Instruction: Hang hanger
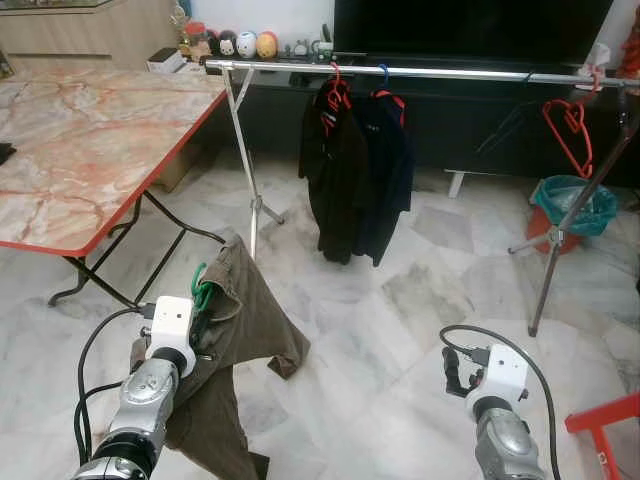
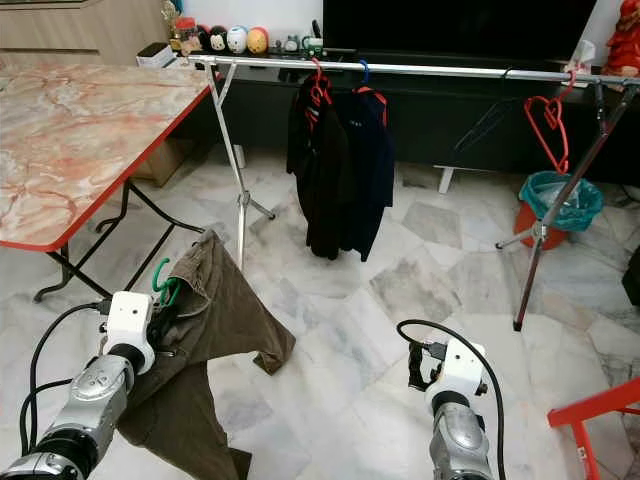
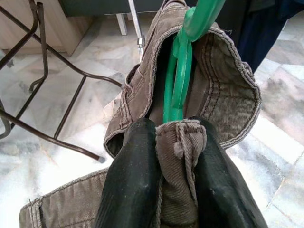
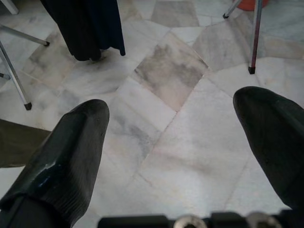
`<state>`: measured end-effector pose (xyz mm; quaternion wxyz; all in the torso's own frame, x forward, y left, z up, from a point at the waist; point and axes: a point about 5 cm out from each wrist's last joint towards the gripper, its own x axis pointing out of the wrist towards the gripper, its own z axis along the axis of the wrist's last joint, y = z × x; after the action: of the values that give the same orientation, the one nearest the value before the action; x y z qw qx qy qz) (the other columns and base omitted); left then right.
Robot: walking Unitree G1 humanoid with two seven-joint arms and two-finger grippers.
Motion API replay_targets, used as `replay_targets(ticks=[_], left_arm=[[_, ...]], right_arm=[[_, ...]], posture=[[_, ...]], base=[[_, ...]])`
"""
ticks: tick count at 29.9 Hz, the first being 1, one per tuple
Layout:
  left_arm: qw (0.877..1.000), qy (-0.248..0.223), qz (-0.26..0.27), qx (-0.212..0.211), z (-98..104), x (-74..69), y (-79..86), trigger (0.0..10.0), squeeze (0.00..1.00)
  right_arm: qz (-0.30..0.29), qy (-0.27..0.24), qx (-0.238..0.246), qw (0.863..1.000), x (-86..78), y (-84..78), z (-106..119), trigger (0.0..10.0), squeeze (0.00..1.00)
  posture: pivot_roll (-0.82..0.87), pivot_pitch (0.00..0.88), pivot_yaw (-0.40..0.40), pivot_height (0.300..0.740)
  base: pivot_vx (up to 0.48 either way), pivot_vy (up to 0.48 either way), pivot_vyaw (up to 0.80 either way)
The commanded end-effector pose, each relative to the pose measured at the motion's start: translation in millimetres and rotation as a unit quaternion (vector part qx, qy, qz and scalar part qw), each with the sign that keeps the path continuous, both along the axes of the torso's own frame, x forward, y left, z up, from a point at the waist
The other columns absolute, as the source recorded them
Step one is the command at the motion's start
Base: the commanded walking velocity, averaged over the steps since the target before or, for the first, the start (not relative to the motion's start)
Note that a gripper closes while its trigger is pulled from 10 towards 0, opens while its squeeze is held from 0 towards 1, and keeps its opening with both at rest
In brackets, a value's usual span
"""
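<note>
A green hanger carries brown trousers, which droop toward the marble floor. My left gripper is shut on the green hanger and a fold of the trousers' waistband, low at the left. The steel clothes rail runs across the back, holding dark garments on a red and a blue hanger. An empty red hanger hangs near the rail's right end. My right gripper is open above bare floor, low at the right.
A marble-topped folding table with a red edge stands at the left. The rail's slanted legs reach the floor. A teal-lined bin sits behind the right leg. A red frame pokes in at the lower right.
</note>
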<state>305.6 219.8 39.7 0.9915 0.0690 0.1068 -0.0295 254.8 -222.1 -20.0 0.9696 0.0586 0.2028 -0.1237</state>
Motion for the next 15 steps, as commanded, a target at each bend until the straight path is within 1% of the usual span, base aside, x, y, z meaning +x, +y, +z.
replay_targets(ticks=[1, 2, 4, 5, 8, 11, 15], left_arm=[[1.000, -0.025, 0.014, -0.004, 11.0, 6.2, 6.4, 10.0, 0.00], [1.000, -0.026, 0.016, -0.005, 11.6, 6.7, 7.0, 10.0, 0.00], [0.999, -0.027, 0.017, -0.005, 12.7, 7.6, 7.9, 10.0, 0.00], [0.999, -0.027, 0.018, -0.006, 13.3, 8.1, 8.2, 10.0, 0.00], [0.999, -0.030, 0.019, -0.005, 15.4, 9.7, 9.2, 10.0, 0.00], [0.999, -0.032, 0.019, -0.003, 17.0, 10.9, 10.0, 10.0, 0.00], [0.999, -0.037, 0.022, -0.001, 20.2, 12.6, 12.2, 10.0, 0.00]], right_arm=[[-0.009, 0.003, 0.017, 1.000, 0.6, 1.8, -1.0, 10.0, 0.00], [-0.021, -0.004, 0.030, 0.999, 0.6, 0.1, -0.4, 10.0, 0.00], [-0.022, -0.012, 0.036, 0.999, 0.7, -1.2, 0.8, 10.0, 0.00], [-0.018, -0.016, 0.035, 0.999, 0.8, -1.4, 1.3, 10.0, 0.00], [-0.015, -0.020, 0.034, 0.999, 0.8, -1.3, 1.8, 10.0, 0.00], [-0.029, -0.014, 0.054, 0.998, 0.3, -1.4, 0.0, 10.0, 0.00], [-0.019, -0.016, 0.055, 0.998, 2.5, 1.4, 1.1, 10.0, 0.00]], posture=[[0.07, 0.000, -0.004, 0.740], [0.07, 0.000, -0.005, 0.740], [0.07, 0.000, -0.005, 0.740], [0.07, 0.000, -0.006, 0.740], [0.07, 0.000, -0.008, 0.740], [0.07, 0.000, -0.010, 0.740], [0.08, 0.000, -0.011, 0.740]], base=[[0.304, 0.000, 0.00], [0.322, 0.000, 0.00], [0.334, 0.000, 0.00], [0.334, 0.000, 0.42], [0.342, 0.000, 0.79], [0.345, 0.000, 0.00], [0.349, 0.000, 0.00]])
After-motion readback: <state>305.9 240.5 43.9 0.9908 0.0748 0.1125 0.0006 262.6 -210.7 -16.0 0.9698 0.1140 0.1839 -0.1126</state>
